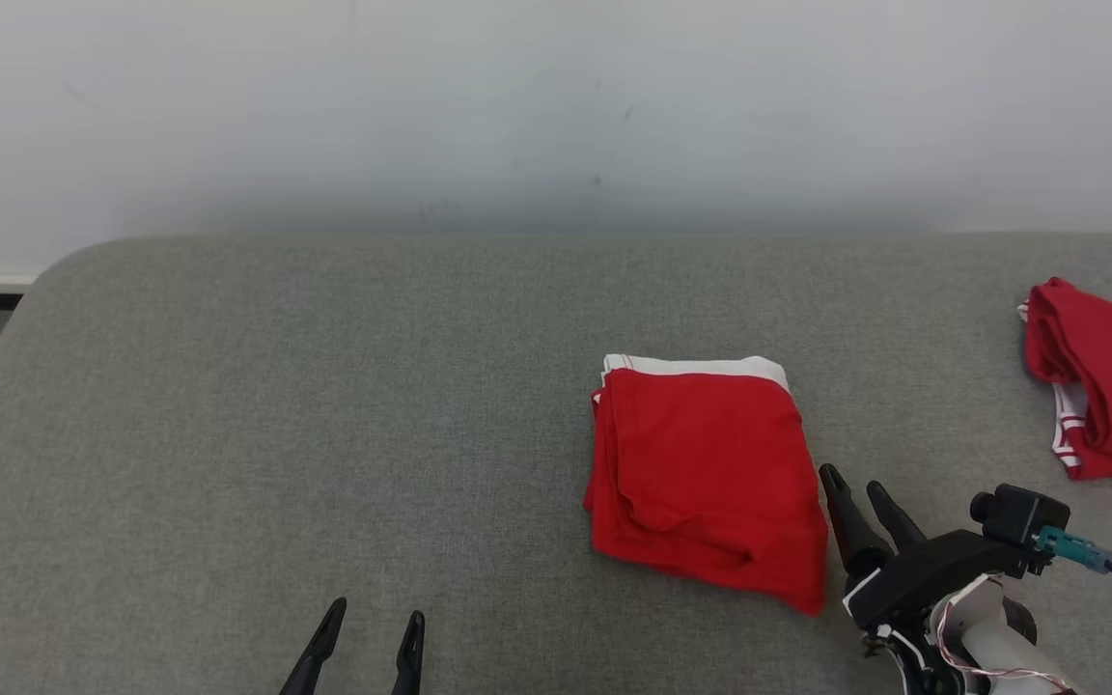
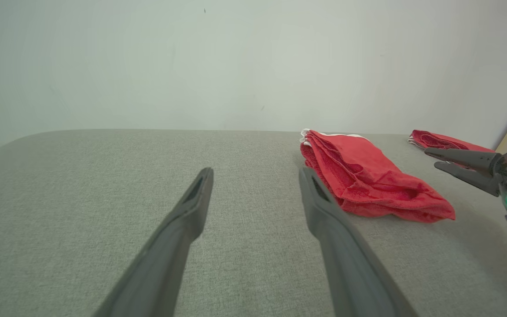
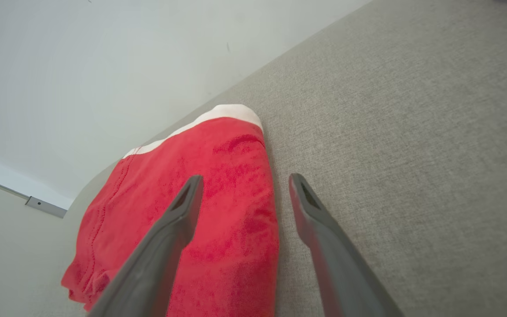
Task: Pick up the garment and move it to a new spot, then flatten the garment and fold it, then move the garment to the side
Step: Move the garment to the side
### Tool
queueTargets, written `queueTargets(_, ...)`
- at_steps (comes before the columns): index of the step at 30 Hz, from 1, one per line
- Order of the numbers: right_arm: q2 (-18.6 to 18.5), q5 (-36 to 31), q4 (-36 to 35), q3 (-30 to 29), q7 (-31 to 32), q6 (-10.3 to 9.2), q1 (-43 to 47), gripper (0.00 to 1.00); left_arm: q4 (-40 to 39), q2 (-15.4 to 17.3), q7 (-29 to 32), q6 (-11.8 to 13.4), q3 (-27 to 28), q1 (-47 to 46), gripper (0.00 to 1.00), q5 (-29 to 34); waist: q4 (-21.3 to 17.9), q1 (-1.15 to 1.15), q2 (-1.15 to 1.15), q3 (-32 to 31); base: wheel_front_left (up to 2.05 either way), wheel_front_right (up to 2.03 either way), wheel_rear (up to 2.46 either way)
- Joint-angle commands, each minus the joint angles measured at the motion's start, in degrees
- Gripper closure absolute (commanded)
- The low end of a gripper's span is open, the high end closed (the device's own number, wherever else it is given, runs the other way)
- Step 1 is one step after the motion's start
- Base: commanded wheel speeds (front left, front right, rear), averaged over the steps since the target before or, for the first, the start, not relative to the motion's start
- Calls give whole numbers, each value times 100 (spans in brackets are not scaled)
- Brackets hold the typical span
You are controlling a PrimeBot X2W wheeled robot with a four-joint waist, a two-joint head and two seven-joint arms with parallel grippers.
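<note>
A folded red garment [image 1: 706, 478] with a white waistband lies on the grey padded table [image 1: 324, 405], right of centre. It appears in the left wrist view [image 2: 368, 176] and the right wrist view [image 3: 200, 193] too. My right gripper [image 1: 857, 483] stands open just off the garment's right edge, near its front corner, holding nothing. In its own view the right gripper [image 3: 242, 180] straddles that edge, one finger over the red cloth. My left gripper [image 1: 375, 623] is open and empty at the front of the table, well left of the garment; in its own view the left gripper [image 2: 255, 174] points along bare table.
A second red garment [image 1: 1101, 381] with white trim lies at the table's right edge, partly cut off. A pale wall [image 1: 556, 106] runs behind the table. The table's rounded left corner [image 1: 44, 280] drops to the floor. Bare grey surface spreads left of the folded garment.
</note>
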Motion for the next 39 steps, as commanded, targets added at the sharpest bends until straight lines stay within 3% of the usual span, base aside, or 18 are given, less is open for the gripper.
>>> queueTargets(1,-44,182,91,103,62,1,-128,0,1,1,-25,-7,-24,-75,0,32,172,-1,-1,259,0,0,0)
queueTargets(15,-251,1533,544,695,621,0,-679,0,108,1,-25,55,-307,-470,0,-69,333,-1,-1,725,0,0,0)
queueTargets(28,-253,2211,225,1074,936,1,-743,0,193,2,-25,104,-357,-598,0,-141,389,-1,-1,721,0,0,0)
queueTargets(29,-283,2230,200,1106,933,1,-755,20,194,2,-25,109,-354,-597,0,-141,388,-1,-1,717,0,0,0)
queueTargets(30,-305,2254,182,1137,920,1,-763,51,195,2,-25,105,-353,-597,0,-142,387,-1,-1,713,0,0,0)
queueTargets(31,-318,2264,166,1163,905,1,-768,71,197,2,-25,103,-354,-597,0,-142,385,-1,-1,708,0,0,0)
queueTargets(32,-337,2259,151,1199,881,1,-784,84,197,2,-25,106,-353,-600,0,-139,383,-1,-1,703,0,0,0)
queueTargets(34,-376,2277,145,1241,813,1,-811,100,194,2,-25,112,-351,-606,0,-133,378,-1,-1,693,0,0,0)
queueTargets(39,-556,2315,174,1379,494,1,-895,100,198,2,-25,117,-328,-565,0,-88,335,-1,-1,640,0,0,0)
